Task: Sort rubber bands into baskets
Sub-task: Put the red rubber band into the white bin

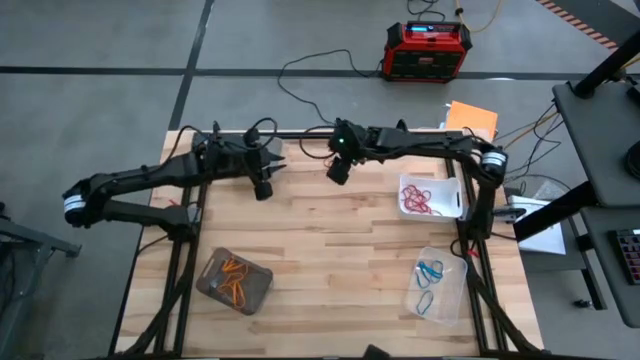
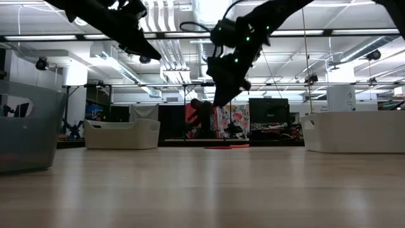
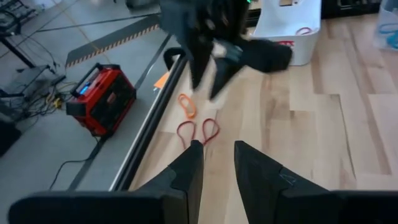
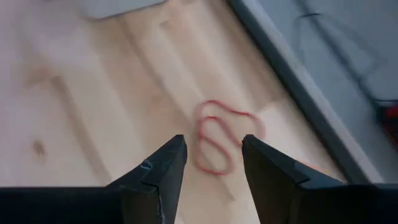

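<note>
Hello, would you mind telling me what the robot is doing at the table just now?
It is sorting rubber bands into baskets. The right gripper hangs open above a doubled-over red band near the table's far edge, nothing held yet. The left gripper, nearly closed and empty, hovers nearby, facing the same band and an orange one. The white basket, grey-brown basket and clear basket already hold bands.

Light falls evenly from overhead, bright and soft on the pale wooden table point(image 1: 330, 240), with only faint shadows under the arms. In the low view ceiling strip lights point(image 2: 120, 63) glare white and both arms read as dark silhouettes against them. The right wrist view is soft (the red rubber band smears), and the left wrist view blurs toward its far end.
</note>
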Robot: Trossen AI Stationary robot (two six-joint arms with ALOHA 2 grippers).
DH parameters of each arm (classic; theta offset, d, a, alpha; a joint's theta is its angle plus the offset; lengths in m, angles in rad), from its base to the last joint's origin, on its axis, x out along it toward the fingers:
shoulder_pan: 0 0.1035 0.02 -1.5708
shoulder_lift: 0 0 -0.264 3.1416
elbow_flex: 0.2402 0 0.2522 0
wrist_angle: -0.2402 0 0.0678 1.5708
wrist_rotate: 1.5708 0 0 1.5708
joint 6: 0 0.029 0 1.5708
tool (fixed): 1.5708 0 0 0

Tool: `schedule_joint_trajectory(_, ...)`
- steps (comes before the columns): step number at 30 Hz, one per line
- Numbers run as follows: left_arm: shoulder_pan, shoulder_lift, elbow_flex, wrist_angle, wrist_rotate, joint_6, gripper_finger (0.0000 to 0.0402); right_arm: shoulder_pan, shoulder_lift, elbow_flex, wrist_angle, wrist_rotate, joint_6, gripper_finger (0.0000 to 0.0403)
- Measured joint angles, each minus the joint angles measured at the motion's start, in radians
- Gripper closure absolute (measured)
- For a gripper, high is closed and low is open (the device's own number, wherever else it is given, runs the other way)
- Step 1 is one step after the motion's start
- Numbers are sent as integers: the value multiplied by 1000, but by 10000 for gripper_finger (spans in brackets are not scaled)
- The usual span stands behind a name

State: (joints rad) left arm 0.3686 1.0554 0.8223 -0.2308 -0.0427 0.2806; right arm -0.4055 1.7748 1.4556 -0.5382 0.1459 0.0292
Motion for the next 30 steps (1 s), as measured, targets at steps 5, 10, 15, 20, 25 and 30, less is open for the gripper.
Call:
schedule_joint_trajectory(5, 3, 2, 0, 22, -1, 13, 326, -41, 84, 14, 12, -74, 7, 264)
schedule_joint_trajectory(10, 4, 2, 0, 69, -62, 62, 326, -59, 174, 58, 29, -74, 49, 263)
schedule_joint_trajectory(15, 12, 12, 0, 127, -90, 193, 326, -57, 249, 114, 24, -75, 56, 241)
schedule_joint_trajectory(20, 41, 29, 0, 192, -90, 297, 326, -58, 307, 148, 15, -72, 85, 218)
schedule_joint_trajectory(25, 103, 43, 2, 237, -89, 339, 326, -60, 343, 161, 19, -72, 87, 211)
schedule_joint_trajectory(30, 169, 63, 2, 248, -67, 340, 326, -60, 366, 161, 17, -71, 102, 220)
